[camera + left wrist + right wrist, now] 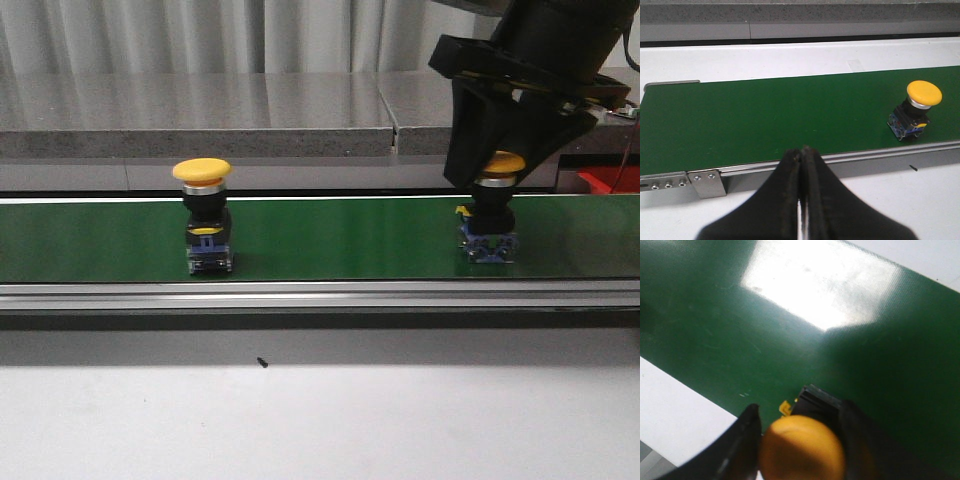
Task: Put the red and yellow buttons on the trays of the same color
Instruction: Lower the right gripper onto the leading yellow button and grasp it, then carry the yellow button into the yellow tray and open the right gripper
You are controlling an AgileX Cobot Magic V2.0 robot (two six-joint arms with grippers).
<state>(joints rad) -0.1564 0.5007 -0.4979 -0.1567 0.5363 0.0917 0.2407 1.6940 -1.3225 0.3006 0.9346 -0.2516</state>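
White surface [320,420]: fills the bottom of the front view, with a small dark speck [262,362] near its middle.
Green belt [330,240]: runs across the middle of the frame behind a metal rail [320,295].
Left button [205,215]: yellow cap, upright on the belt, left of centre, nothing touching it.
Right button [492,205]: yellow cap, upright on the belt at right of the frame.
Right claw [800,427]: fingers apart, one on each side of the yellow cap; contact cannot be told.
Left claw [801,152]: fingers pressed together, holding nothing, over the belt's near edge.
Grey ledge [200,115]: spans the upper frame behind the belt.
Red object [608,180]: far right edge, partly hidden.
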